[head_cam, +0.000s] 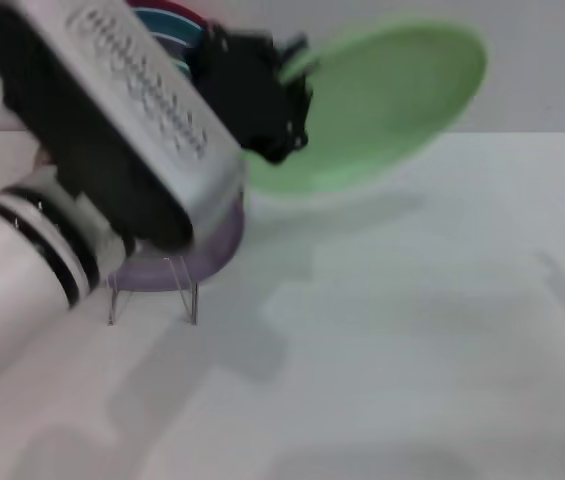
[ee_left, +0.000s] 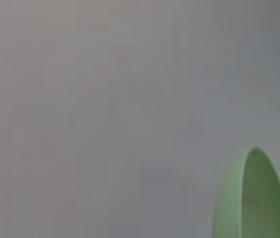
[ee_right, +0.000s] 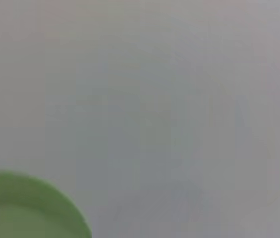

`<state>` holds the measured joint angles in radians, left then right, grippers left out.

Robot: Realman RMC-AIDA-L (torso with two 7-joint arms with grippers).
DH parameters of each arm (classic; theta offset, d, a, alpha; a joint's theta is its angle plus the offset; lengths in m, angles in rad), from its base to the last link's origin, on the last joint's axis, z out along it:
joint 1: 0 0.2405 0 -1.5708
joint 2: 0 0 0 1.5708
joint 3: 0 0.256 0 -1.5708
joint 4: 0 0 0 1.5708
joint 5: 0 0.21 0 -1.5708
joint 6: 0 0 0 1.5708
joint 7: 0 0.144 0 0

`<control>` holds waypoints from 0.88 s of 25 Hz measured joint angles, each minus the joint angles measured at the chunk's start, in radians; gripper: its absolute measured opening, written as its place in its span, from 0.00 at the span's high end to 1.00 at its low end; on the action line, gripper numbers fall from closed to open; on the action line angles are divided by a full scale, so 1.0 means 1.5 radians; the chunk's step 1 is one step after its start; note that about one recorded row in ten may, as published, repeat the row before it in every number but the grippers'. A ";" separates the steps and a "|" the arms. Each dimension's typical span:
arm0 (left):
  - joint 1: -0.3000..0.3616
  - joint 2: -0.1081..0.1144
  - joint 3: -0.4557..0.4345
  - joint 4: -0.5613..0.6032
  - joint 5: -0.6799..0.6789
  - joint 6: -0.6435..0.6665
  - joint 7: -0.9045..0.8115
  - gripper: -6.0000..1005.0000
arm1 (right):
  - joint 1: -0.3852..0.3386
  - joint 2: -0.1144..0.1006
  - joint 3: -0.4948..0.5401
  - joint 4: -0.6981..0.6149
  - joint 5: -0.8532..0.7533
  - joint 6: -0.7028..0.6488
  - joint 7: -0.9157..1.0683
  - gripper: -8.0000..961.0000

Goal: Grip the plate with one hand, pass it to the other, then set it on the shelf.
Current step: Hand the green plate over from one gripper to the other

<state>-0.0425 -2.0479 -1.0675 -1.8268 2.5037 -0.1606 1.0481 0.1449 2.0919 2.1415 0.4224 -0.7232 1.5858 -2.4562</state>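
Head view has the pale mint plate (head_cam: 382, 100) at upper centre, round, shallow, tilted, clear above the white worktop (head_cam: 412, 350). Left gripper (head_cam: 287, 85) pinches its left rim with black fingers. Below left, a lilac plate (head_cam: 207, 245) sits in the wire shelf (head_cam: 152, 295). Right gripper unseen.
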 joint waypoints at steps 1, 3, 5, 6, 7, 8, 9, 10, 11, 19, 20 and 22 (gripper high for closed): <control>0.010 0.006 0.034 0.014 0.006 0.088 0.036 0.91 | 0.000 0.000 0.000 -0.007 0.012 0.000 0.000 0.49; 0.011 0.023 0.099 0.055 0.040 0.235 0.070 0.91 | 0.004 0.000 0.000 -0.016 0.020 -0.003 0.000 0.44; -0.003 0.040 0.142 0.097 0.084 0.359 0.058 0.91 | 0.007 0.000 0.000 -0.018 0.021 -0.008 0.001 0.40; -0.011 0.048 0.158 0.119 0.107 0.413 0.035 0.91 | 0.009 0.000 0.000 -0.019 0.021 -0.010 0.001 0.37; -0.018 0.057 0.168 0.145 0.131 0.472 -0.004 0.91 | 0.011 0.000 0.000 -0.020 0.022 -0.012 0.000 0.35; -0.023 0.067 0.173 0.173 0.166 0.532 -0.059 0.91 | 0.013 0.000 0.000 -0.022 0.022 -0.014 0.000 0.33; -0.027 0.077 0.173 0.202 0.202 0.589 -0.121 0.91 | 0.016 -0.001 0.000 -0.026 0.023 -0.016 0.000 0.31; -0.032 0.086 0.170 0.228 0.225 0.635 -0.184 0.91 | 0.019 -0.002 0.002 -0.030 0.024 -0.018 0.000 0.29; -0.039 0.099 0.166 0.263 0.248 0.696 -0.262 0.91 | 0.022 -0.002 0.004 -0.034 0.025 -0.020 0.000 0.29; -0.103 0.124 0.094 0.585 0.259 0.996 -0.539 0.91 | 0.028 -0.004 0.007 -0.042 0.024 -0.036 0.000 0.29; -0.117 0.123 0.084 0.639 0.258 1.024 -0.558 0.91 | 0.028 -0.004 0.007 -0.042 0.024 -0.036 0.000 0.29; -0.150 0.122 0.079 0.742 0.259 1.087 -0.584 0.91 | 0.029 -0.004 0.007 -0.044 0.024 -0.038 0.000 0.29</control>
<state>-0.2670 -1.8647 -0.9497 -0.7143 2.8916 1.4698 0.1726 0.1878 2.0860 2.1518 0.3571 -0.6878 1.5295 -2.4569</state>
